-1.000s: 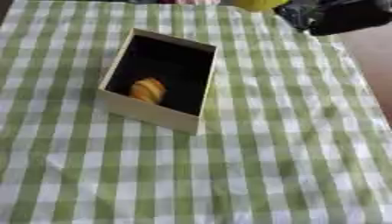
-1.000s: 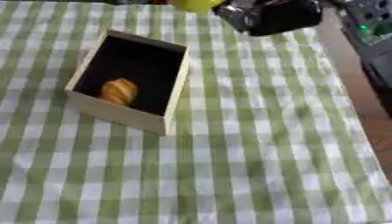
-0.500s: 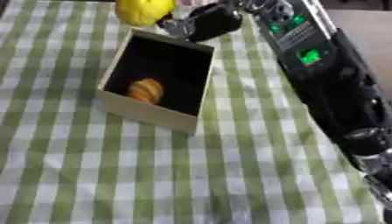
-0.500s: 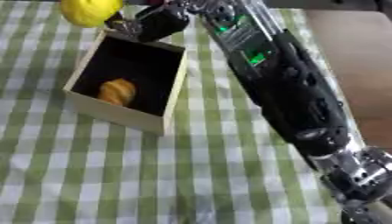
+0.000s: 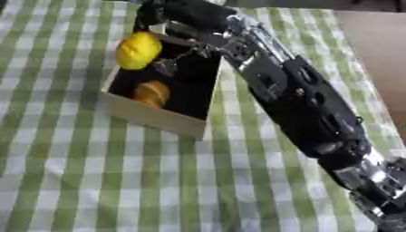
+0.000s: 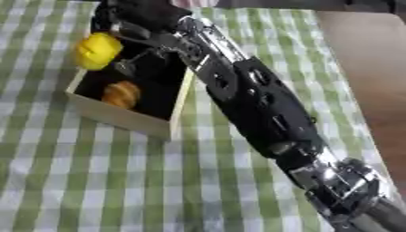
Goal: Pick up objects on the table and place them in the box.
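My right arm reaches from the lower right across the table to an open tan box [image 5: 155, 119] with a dark inside. My right hand [image 5: 179, 21] hangs over the box's far end, its fingers curled on a round yellow fruit [image 5: 138, 50]. The fruit sits in the air at the box's far left rim. An orange-brown rounded thing [image 5: 152, 93] lies inside the box near its front wall. The arm hides the box's far right corner. My left hand shows in neither view.
A green and white checked cloth [image 5: 95, 181] covers the table. A bare brown surface [image 6: 364, 59] runs along the right side beyond the cloth's edge. My right forearm [image 6: 262, 108] lies diagonally over the cloth to the right of the box.
My right arm has stretched further in. The hand has brought the yellow fruit down from beyond the box's far edge to the box's far left rim.
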Action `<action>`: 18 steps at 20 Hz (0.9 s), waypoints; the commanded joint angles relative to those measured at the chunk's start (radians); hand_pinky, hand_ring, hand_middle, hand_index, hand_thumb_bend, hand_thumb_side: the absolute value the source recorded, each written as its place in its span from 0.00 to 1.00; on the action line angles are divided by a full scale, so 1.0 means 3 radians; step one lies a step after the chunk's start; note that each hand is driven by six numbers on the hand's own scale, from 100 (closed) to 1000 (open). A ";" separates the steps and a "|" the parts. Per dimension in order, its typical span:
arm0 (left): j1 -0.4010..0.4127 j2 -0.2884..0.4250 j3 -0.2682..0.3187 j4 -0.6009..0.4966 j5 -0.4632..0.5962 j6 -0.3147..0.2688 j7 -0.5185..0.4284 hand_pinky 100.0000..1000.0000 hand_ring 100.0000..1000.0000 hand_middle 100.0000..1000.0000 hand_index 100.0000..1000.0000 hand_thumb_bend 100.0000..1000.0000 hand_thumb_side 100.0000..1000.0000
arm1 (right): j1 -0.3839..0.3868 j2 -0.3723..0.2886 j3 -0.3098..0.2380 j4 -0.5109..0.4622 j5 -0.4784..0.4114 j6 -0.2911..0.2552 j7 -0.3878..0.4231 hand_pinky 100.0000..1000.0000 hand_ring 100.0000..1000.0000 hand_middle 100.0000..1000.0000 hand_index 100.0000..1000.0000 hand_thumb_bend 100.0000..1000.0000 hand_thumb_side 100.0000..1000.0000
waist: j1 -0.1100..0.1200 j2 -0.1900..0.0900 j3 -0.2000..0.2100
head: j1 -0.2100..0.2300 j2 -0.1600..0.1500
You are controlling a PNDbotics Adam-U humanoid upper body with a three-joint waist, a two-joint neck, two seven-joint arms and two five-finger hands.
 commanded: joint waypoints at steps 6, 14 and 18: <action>-0.0027 0.0036 -0.0004 -0.0053 0.0012 0.0017 -0.0039 0.63 0.78 0.73 0.81 0.18 0.56 | -0.0016 -0.0036 -0.0064 -0.0148 0.0374 -0.0419 0.0132 0.91 1.00 0.90 0.95 0.00 0.46 | 0.0032 -0.0061 -0.0021 | 0.0031 0.0005; -0.0025 0.0027 -0.0004 -0.0053 0.0018 0.0028 -0.0049 0.63 0.78 0.73 0.81 0.18 0.56 | 0.0011 -0.0077 -0.0198 -0.0330 0.0004 -0.0351 0.0096 0.89 0.97 0.86 0.93 0.00 0.03 | 0.0037 -0.0061 -0.0041 | 0.0058 0.0013; -0.0003 0.0036 0.0008 -0.0053 0.0004 0.0036 -0.0039 0.63 0.78 0.73 0.81 0.18 0.56 | 0.0076 -0.0343 -0.0401 -0.0844 -0.0822 0.0000 0.0021 0.89 0.94 0.82 0.91 0.00 0.00 | 0.0041 -0.0076 -0.0082 | 0.0117 0.0033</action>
